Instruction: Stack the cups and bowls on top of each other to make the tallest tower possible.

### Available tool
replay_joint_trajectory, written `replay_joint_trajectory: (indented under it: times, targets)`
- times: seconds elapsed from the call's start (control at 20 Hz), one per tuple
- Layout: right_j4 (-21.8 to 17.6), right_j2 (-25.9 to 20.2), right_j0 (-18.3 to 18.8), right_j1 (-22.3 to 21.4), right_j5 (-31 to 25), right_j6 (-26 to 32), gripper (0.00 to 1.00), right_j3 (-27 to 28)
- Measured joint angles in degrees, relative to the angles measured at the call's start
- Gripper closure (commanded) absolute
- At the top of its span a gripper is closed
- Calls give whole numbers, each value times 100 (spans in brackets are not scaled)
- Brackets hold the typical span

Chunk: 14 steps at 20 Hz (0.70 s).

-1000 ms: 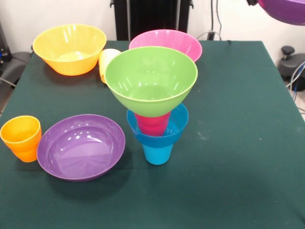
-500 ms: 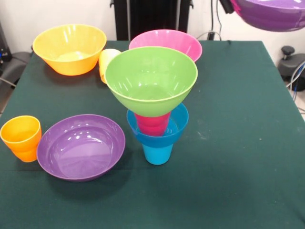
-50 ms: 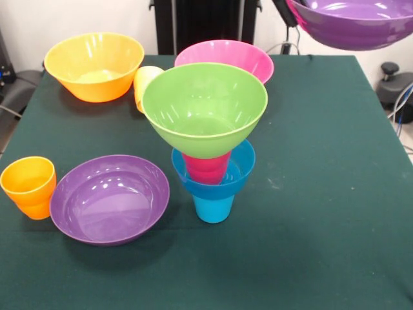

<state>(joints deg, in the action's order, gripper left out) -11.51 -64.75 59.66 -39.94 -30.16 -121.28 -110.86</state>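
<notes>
I see tower (image 3: 208, 139) four high mid-table: blue cup, blue bowl, red cup, green bowl (image 3: 204, 108) on top. Purple bowl (image 3: 353, 22) aloft at top right, well off tower; gripper just visible at its left rim, closed on it. Five pieces still unstacked by my count.

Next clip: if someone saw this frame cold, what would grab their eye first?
Probably the tower at mid-table: a wide lime green bowl perched on a red cup, inside a small blue bowl, atop a blue cup. Next, a purple bowl hanging in the air at the top right, above the table, its carrier hardly visible.
</notes>
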Motion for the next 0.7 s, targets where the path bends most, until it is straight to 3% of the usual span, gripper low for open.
replay_joint_trajectory:
  times: [0.7]
  targets:
    - [-47, -392, 427, 267, -1075, 18, 100, 345]
